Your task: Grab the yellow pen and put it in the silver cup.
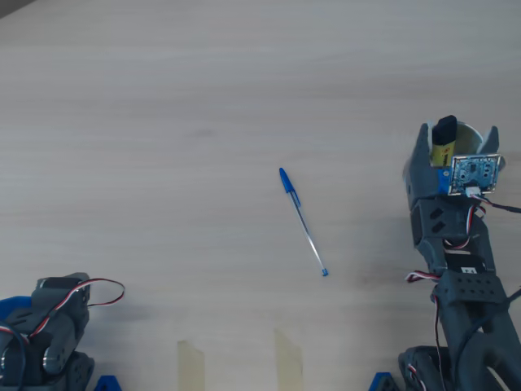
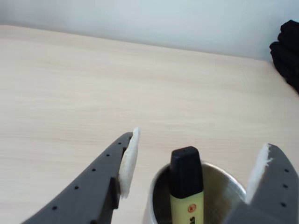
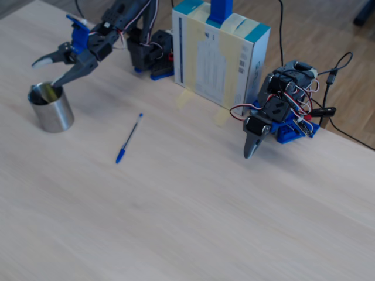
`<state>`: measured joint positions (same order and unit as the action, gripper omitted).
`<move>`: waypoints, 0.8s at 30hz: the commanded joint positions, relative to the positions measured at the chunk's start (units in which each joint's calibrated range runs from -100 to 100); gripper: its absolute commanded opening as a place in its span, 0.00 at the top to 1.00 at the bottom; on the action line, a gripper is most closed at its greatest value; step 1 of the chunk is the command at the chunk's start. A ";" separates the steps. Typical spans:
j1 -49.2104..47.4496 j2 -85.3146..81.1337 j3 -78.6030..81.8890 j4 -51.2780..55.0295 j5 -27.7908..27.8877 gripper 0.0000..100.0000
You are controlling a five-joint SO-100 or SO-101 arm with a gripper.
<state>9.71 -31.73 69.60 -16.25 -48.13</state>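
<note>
Open tool above silver cup

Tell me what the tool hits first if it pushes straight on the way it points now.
Most likely nothing close: the open tool points almost level, out over the silver cup. Depth is unclear, so the cup's rim could touch a finger first.

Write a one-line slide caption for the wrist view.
Open claw straddles the silver cup, the yellow pen standing inside, black cap up, on the wooden table.
</note>
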 commanded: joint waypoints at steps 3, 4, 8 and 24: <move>-0.63 -12.16 -0.35 12.09 -0.09 0.62; -0.63 -13.74 -0.35 14.66 -0.09 0.62; -0.02 -19.56 2.37 21.27 -0.92 0.62; 0.94 -41.76 29.04 22.47 -6.43 0.62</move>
<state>10.36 -69.56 97.02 5.95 -53.79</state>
